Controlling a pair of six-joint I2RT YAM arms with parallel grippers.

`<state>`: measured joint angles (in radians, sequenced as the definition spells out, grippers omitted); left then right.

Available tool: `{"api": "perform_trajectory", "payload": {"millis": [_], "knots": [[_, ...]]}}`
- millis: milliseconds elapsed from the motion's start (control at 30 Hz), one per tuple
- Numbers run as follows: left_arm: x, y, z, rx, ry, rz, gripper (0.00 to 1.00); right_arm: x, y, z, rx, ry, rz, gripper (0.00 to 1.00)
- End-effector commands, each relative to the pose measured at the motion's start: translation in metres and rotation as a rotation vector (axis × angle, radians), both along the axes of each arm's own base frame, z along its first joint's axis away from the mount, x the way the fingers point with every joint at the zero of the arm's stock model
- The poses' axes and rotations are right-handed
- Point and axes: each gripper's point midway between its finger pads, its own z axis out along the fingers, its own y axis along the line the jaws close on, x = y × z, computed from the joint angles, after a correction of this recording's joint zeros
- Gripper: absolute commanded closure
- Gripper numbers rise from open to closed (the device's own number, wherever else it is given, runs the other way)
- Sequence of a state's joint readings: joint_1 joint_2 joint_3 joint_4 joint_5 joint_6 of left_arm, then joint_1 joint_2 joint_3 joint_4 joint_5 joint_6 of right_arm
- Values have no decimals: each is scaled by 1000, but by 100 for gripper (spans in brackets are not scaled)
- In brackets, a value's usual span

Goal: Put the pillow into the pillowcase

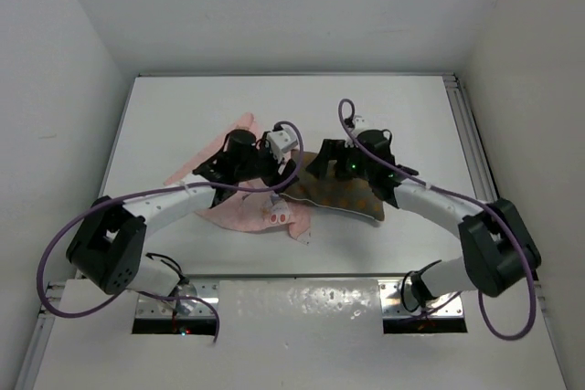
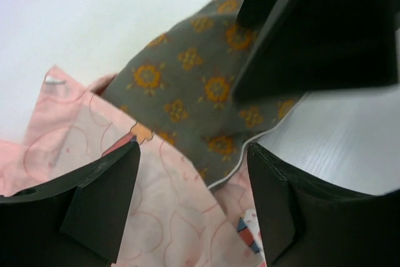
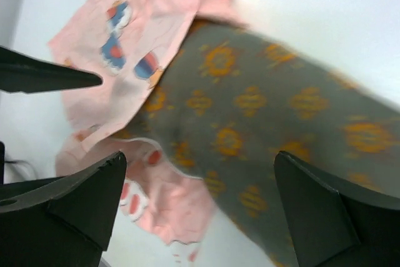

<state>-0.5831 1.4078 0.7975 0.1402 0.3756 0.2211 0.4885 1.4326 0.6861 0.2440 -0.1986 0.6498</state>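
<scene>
The left hand (image 2: 190,176) hangs mostly open over the pillowcase (image 1: 245,214); the right hand (image 3: 200,167), open wider, hovers above the pillow (image 1: 345,192), which lies mid-worktop (image 1: 183,116) overlapping the pink cloth. Pinch only the top layer, lifting the mouth before pushing.

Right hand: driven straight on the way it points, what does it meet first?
Probably the pillow: its dotted face sits dead ahead between the open fingers of the right hand. The pillowcase lies off to the left. Depth is hard to judge.
</scene>
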Motion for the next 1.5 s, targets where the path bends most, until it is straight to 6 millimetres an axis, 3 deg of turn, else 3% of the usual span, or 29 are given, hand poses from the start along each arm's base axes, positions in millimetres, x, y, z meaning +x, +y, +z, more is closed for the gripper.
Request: {"api": "perform_trajectory", "payload": {"millis": [0, 67, 167, 200, 233, 333, 367, 467, 533, 567, 633, 667, 733, 800, 867, 967, 1067, 1200, 1300, 1467], "knots": [[19, 7, 16, 57, -76, 57, 32, 13, -45, 23, -253, -84, -35, 1], [31, 12, 23, 69, -101, 119, 29, 23, -63, 23, -297, -81, -76, 1], [45, 14, 25, 89, -125, 166, 22, 35, -69, 14, -308, -37, -59, 1], [48, 13, 17, 111, -124, 166, 21, 41, -66, 16, -305, -28, -47, 1], [53, 15, 13, 124, -129, 185, 21, 43, -65, 0, -311, 24, -20, 1], [58, 12, -5, 167, -126, 157, 23, 56, -61, -7, -319, 53, 11, 1], [54, 8, -13, 176, -112, 118, 23, 57, -58, -19, -321, 76, 36, 1], [42, 1, -37, 197, -49, 30, 24, 65, -37, -24, -266, 69, 163, 1], [37, 1, -51, 215, -7, 18, 23, 59, -24, -32, -240, 108, 243, 1], [38, 2, -56, 221, 4, 34, 24, 56, -21, -46, -241, 146, 276, 1], [45, 8, -63, 240, 13, 86, 50, 46, -10, -50, -196, 175, 347, 1], [47, 9, -62, 241, 8, 96, 71, 38, -6, -57, -184, 188, 384, 1], [51, 9, -55, 243, -21, 91, 80, 24, 1, -62, -132, 209, 442, 2], [57, 4, -41, 224, -39, 76, 82, 10, 4, -64, -101, 219, 493, 40], [53, -4, -32, 204, -42, 7, 82, 3, 4, -64, -86, 246, 488, 100], [51, -5, -31, 204, -50, -18, 79, -1, 5, -60, -81, 227, 483, 100], [55, 0, -29, 224, -66, 8, 81, -2, 5, -43, -78, 152, 451, 100], [57, 3, -20, 238, -101, 8, 99, -9, 2, -41, -101, 125, 419, 100], [59, -4, -3, 210, -117, -8, 100, -16, 0, -49, -124, 134, 404, 100], [58, -20, 26, 128, -96, -32, 100, -23, 10, -43, -126, 111, 418, 100]]}}
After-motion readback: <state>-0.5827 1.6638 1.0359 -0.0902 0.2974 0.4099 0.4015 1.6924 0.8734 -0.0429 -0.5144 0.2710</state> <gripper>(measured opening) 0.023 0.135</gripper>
